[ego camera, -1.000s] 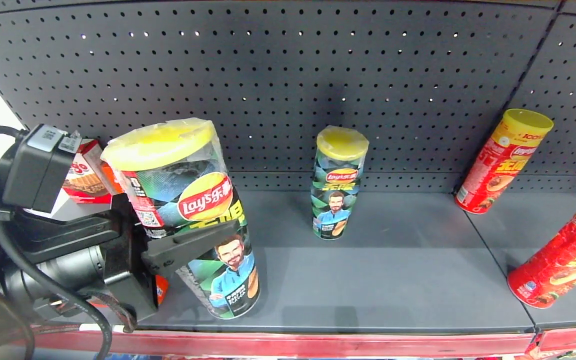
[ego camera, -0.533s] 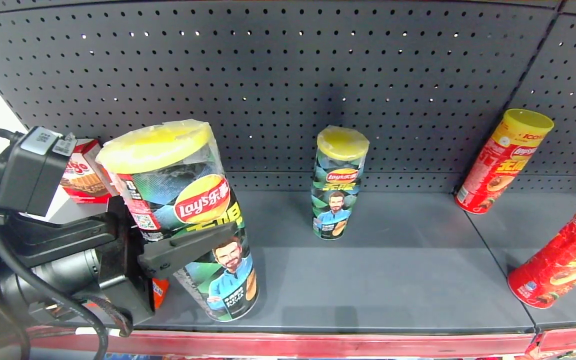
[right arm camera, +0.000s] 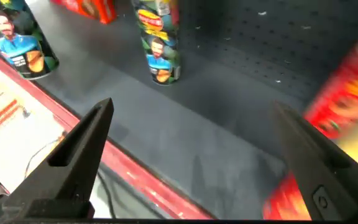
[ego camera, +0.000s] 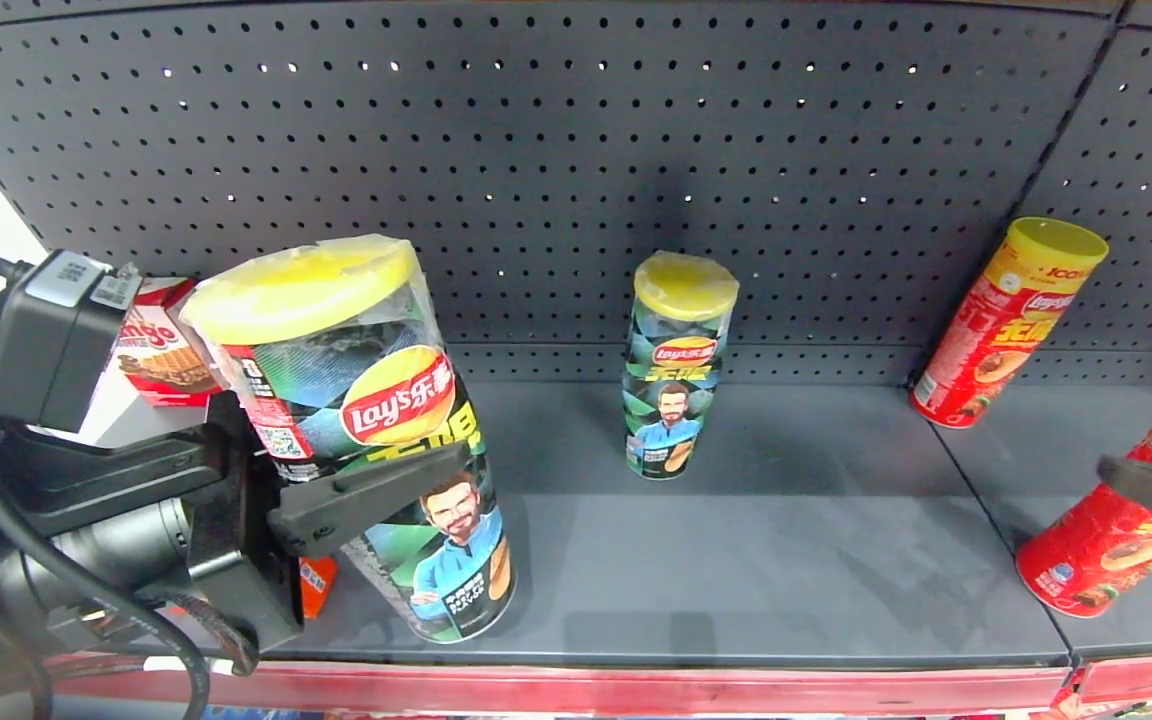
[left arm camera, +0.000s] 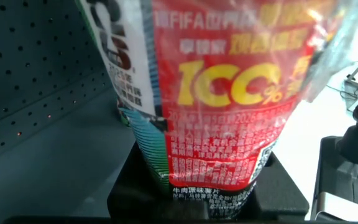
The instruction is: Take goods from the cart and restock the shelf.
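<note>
A tall green chip can with a yellow lid (ego camera: 376, 430) is at the shelf's front left, tilted slightly, with my left gripper (ego camera: 336, 480) shut around its middle. I cannot tell if its base rests on the shelf (ego camera: 756, 560). The left wrist view shows the same can (left arm camera: 216, 93) close up between that gripper's jaws. A second green can (ego camera: 681, 365) stands upright near the back panel. My right gripper (right arm camera: 197, 143) is open and hovers over the shelf's front right part; its fingertips (ego camera: 1151, 490) show in front of a red can (ego camera: 1086, 560).
Another red can (ego camera: 1006, 320) stands near the pegboard at the back right. A red-and-white snack box (ego camera: 161, 345) sits at the far left behind my left arm. A red price rail (ego camera: 576, 690) runs along the shelf's front edge. Open shelf lies between the two green cans (right arm camera: 160, 37).
My left gripper and the held can have shifted slightly to the left. The right gripper's fingers have come into the head view at the right edge.
</note>
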Tool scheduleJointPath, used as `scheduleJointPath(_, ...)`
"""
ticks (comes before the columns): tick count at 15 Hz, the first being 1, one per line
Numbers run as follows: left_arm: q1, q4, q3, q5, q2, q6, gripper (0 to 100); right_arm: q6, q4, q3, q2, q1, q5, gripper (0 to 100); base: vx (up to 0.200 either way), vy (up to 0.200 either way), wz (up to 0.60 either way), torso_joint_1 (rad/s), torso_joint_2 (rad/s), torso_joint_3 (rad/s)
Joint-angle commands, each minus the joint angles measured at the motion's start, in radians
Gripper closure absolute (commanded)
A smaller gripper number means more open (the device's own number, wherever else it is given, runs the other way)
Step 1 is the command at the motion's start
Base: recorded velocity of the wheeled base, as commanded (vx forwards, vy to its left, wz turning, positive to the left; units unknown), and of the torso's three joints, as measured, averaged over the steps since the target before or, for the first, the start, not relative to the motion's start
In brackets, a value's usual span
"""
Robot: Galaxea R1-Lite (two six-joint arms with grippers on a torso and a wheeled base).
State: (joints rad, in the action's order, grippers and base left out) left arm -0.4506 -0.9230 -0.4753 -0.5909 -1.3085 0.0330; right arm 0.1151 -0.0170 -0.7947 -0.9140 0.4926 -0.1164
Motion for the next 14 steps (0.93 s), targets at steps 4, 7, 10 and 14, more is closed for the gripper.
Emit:
scheduleJointPath(4,0.003,0.001,0.001,0.002,0.000,0.002,100,0.023,-0.021,-0.176,-0.312,0.124,0.000,0,0.000,0.000,0.00,0.000,0.00,0.000)
scheduleJointPath(7,0.003,0.001,0.000,0.005,-0.002,0.002,100,0.095,-0.054,-0.227,-0.437,0.123,-0.005,0,0.000,0.000,0.00,0.000,0.00,0.000)
scheduleJointPath(10,0.003,0.001,-0.002,0.005,-0.006,0.002,100,0.106,-0.136,-0.219,-0.539,0.095,-0.071,0,0.000,0.000,0.00,0.000,0.00,0.000)
scheduleJointPath(14,0.043,0.000,0.001,0.002,-0.006,0.001,100,0.106,-0.350,-0.199,-0.655,0.061,-0.100,0,0.000,0.000,0.00,0.000,0.00,0.000)
